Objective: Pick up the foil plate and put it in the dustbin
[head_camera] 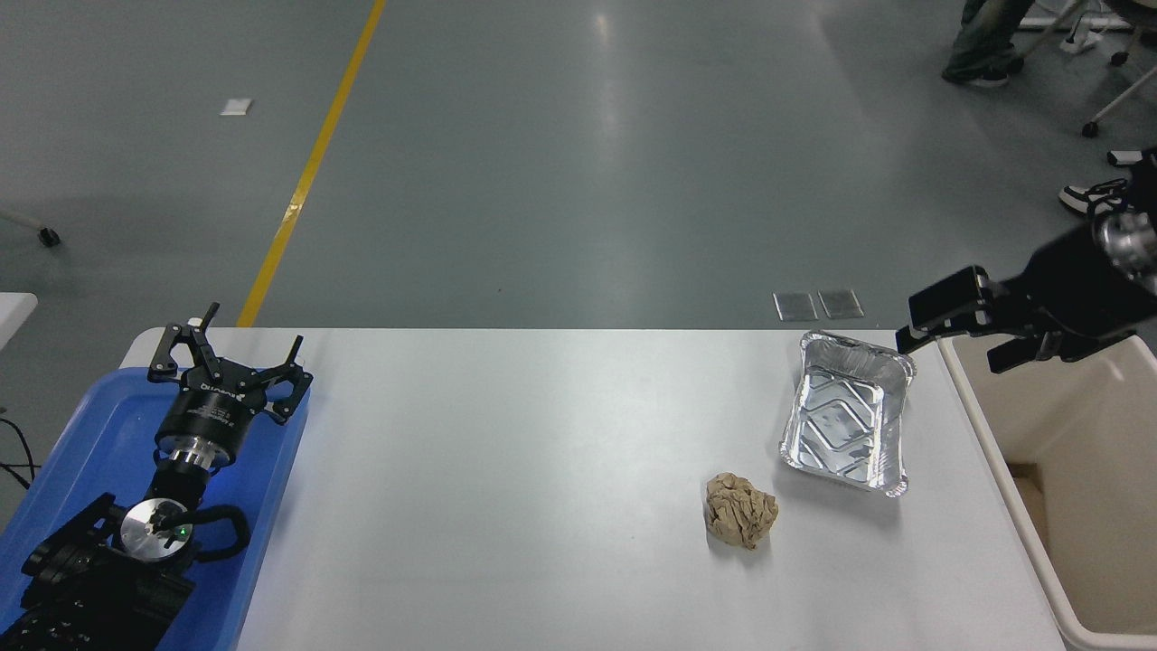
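Note:
The foil plate (848,411), a shiny silver rectangular tray, lies on the white table (506,470) near its far right corner. The beige dustbin (1085,425) stands just off the table's right edge. My right gripper (951,344) hangs raised in the air over the plate's far right corner and the bin's far left rim. It points left, looks open and holds nothing. My left gripper (230,362) is open and parked over the blue tray (99,443) at the lower left.
A crumpled tan paper ball (741,511) lies on the table just in front and left of the plate. People's feet (1094,194) and chair legs show on the floor at the top right.

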`<state>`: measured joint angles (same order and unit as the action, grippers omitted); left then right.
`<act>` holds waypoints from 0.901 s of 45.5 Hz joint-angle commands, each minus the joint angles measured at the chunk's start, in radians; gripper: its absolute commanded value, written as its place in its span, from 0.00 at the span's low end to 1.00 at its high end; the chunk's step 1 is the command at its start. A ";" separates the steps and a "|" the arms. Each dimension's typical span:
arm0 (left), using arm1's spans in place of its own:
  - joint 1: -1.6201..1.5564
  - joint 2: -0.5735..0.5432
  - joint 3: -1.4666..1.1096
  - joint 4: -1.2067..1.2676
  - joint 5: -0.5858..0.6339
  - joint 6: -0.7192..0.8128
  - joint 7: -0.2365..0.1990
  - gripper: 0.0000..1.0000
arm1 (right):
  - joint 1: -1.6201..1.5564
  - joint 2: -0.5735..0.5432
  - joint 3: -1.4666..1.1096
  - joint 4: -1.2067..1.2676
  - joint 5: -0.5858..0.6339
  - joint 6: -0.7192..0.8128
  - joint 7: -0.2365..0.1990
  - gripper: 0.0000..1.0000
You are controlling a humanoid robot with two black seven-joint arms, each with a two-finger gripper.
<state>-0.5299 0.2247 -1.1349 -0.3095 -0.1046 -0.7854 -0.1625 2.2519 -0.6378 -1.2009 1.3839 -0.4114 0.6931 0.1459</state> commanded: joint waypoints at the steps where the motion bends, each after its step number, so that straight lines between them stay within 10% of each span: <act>1: -0.001 0.001 0.001 0.000 0.000 0.000 0.001 0.99 | 0.037 0.063 -0.022 -0.098 0.003 0.000 0.000 1.00; 19: -0.002 0.001 0.003 0.000 0.000 0.000 0.001 0.99 | -0.579 0.171 -0.009 -0.525 -0.026 -0.403 -0.003 1.00; 41: -0.002 0.001 0.003 0.000 0.000 0.000 0.000 0.99 | -1.118 0.293 0.254 -0.829 -0.009 -0.550 -0.029 1.00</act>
<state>-0.5322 0.2252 -1.1321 -0.3099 -0.1042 -0.7854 -0.1611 1.3830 -0.4199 -1.0618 0.7077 -0.4262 0.2395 0.1362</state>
